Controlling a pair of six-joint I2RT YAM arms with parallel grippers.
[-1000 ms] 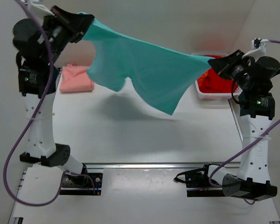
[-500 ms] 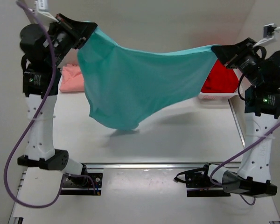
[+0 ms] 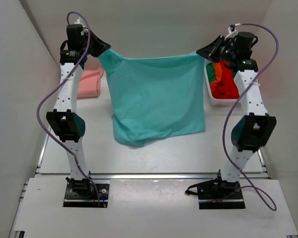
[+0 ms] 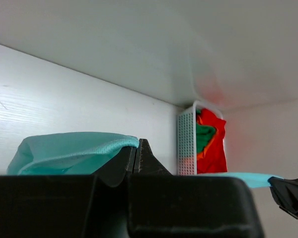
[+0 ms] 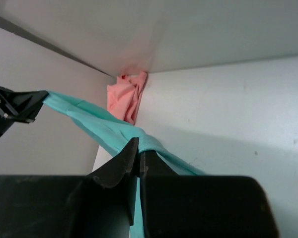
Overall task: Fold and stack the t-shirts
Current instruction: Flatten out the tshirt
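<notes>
One teal t-shirt [image 3: 156,99], corners in both tools [image 3: 100,49] [image 3: 202,51]

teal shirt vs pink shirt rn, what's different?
The teal shirt is held up, spread wide, between the left pincer and right pincer; the pink shirt lies on the table, ungripped. The teal shirt looks far larger; the pink shirt is bunched compact. Both are plain cloth.

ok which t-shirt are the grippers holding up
The teal cloth t-shirt, held between left gripper and right gripper; the salmon pink one lies on the table, red and green ones fill the white plastic basket.
</notes>
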